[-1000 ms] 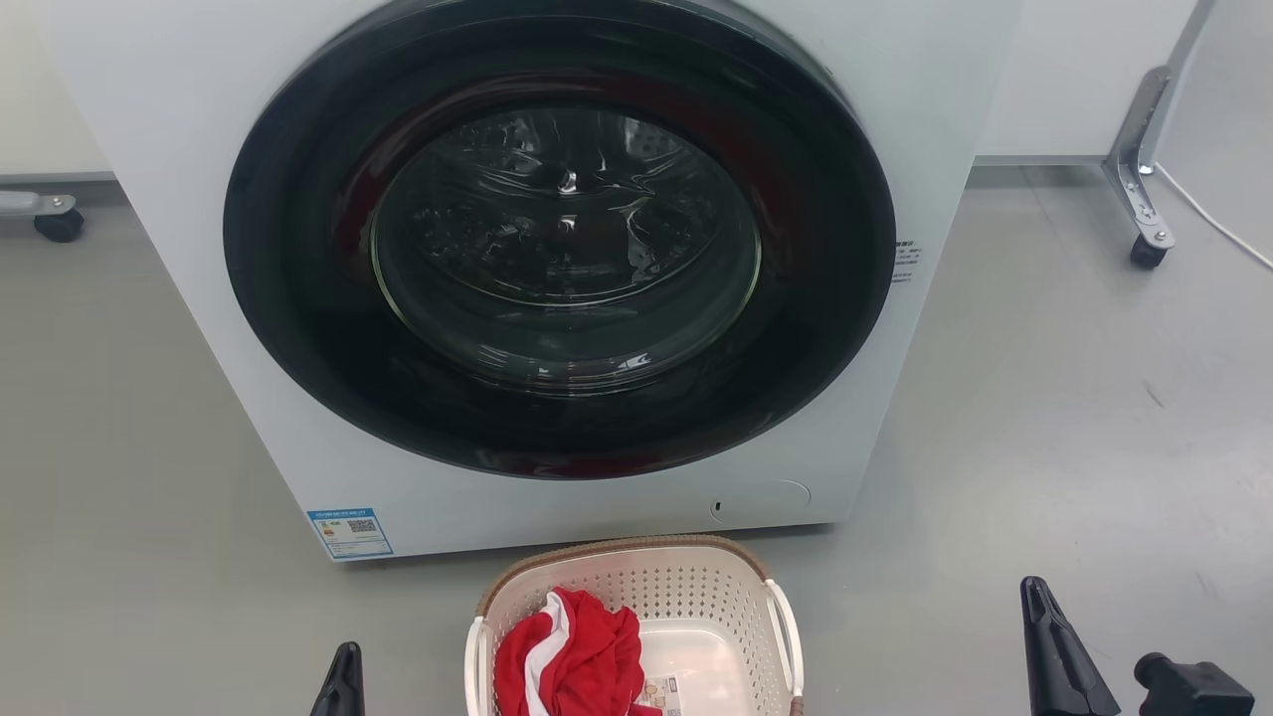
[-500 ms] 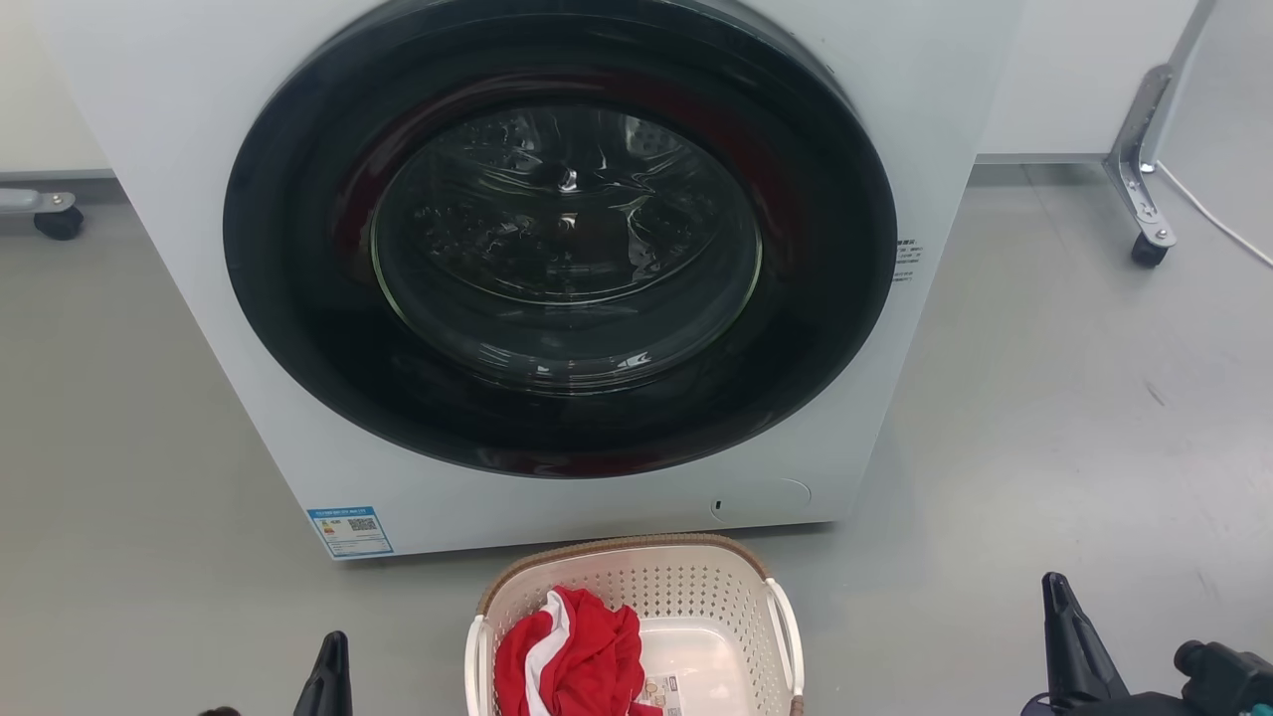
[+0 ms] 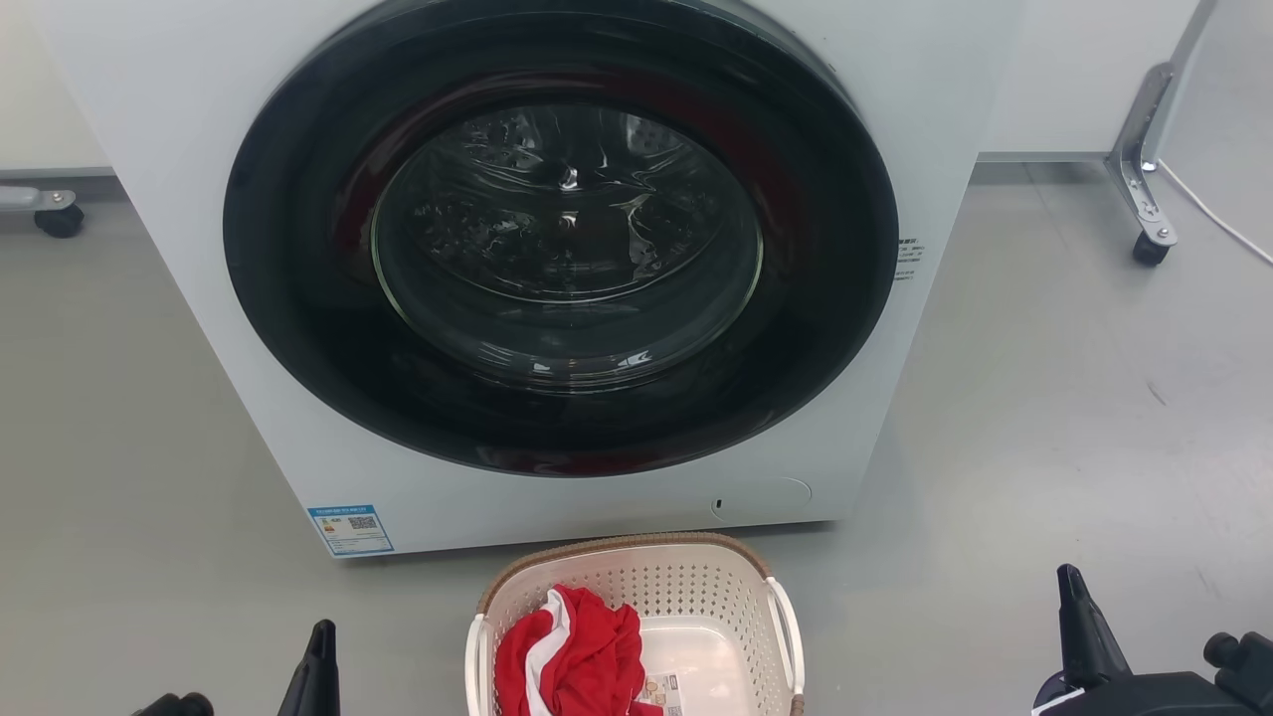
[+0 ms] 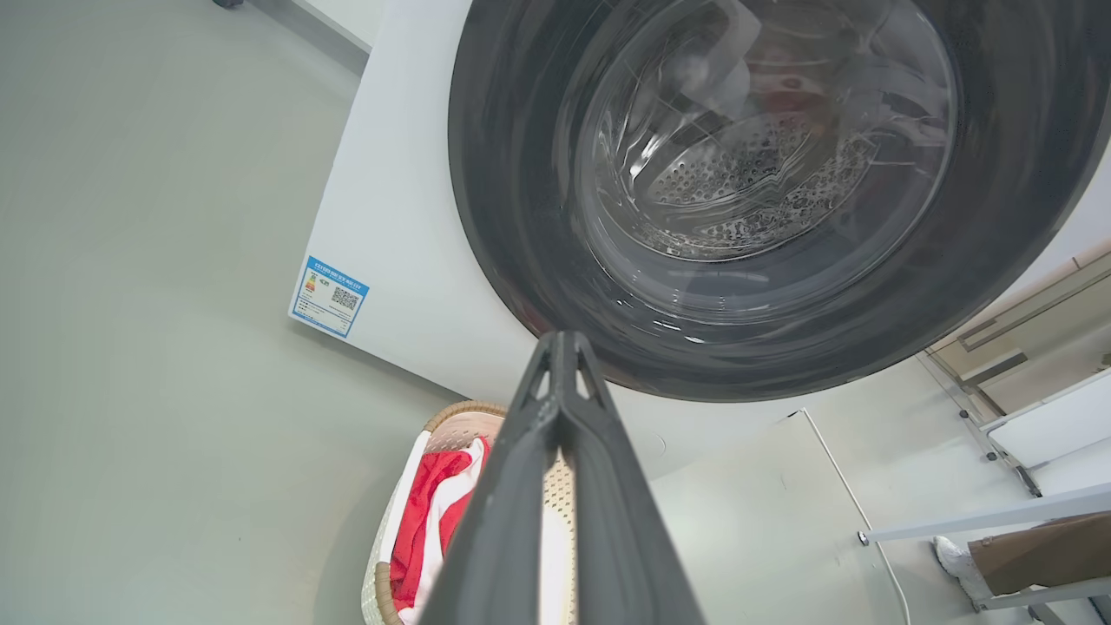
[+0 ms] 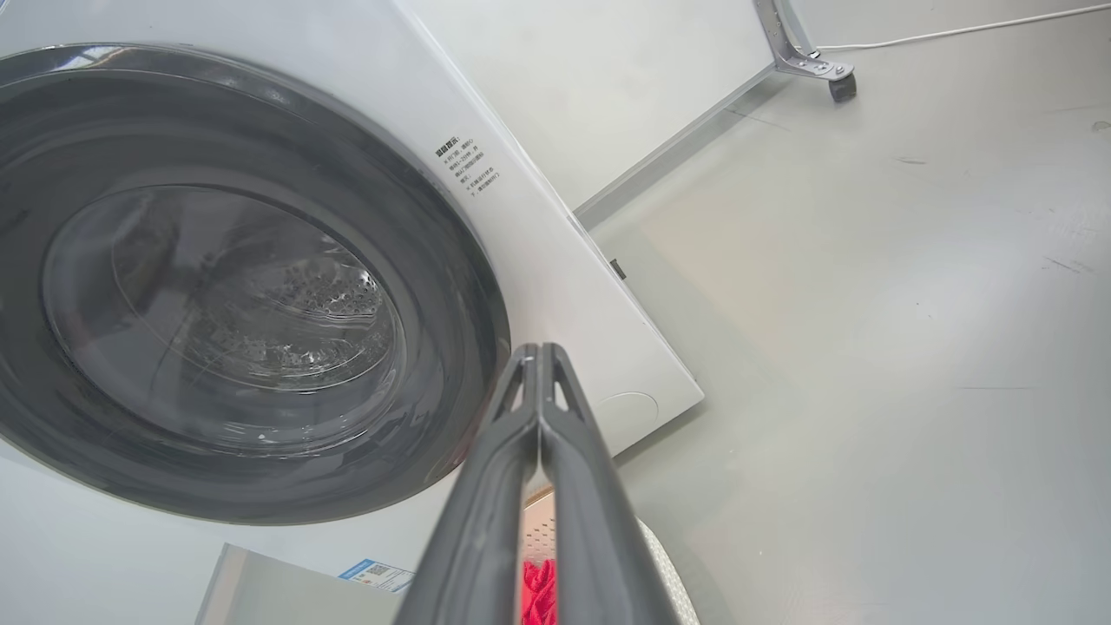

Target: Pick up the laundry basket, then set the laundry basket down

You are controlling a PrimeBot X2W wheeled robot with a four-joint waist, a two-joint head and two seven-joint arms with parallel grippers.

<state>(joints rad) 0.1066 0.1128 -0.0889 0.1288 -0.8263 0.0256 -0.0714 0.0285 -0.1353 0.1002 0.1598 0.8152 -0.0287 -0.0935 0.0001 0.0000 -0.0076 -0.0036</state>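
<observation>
The laundry basket point(image 3: 686, 587), cream and perforated with a brown rim, stands on the floor just in front of the washing machine, at the bottom centre of the head view. A red and white cloth point(image 3: 572, 661) lies in its left half. My left gripper point(image 3: 318, 656) is shut, left of the basket and apart from it. On the other side, further off, my right gripper point(image 3: 1079, 612) is also shut. In the left wrist view the left gripper point(image 4: 562, 347) has its fingers pressed together above the basket point(image 4: 457, 427). The right gripper point(image 5: 539, 351) is likewise shut, with the basket point(image 5: 664, 555) below it.
A white front-loading washing machine point(image 3: 562, 239) with its round dark door shut stands behind the basket. Castor legs point(image 3: 1144, 239) and a white cable point(image 3: 1213, 224) are at the back right, another castor point(image 3: 55, 214) at the back left. A person's foot point(image 4: 959, 560) shows at the right.
Both grippers have spread outward, away from the basket: the left one to the left, the right one to the right. The basket has stayed in place.
</observation>
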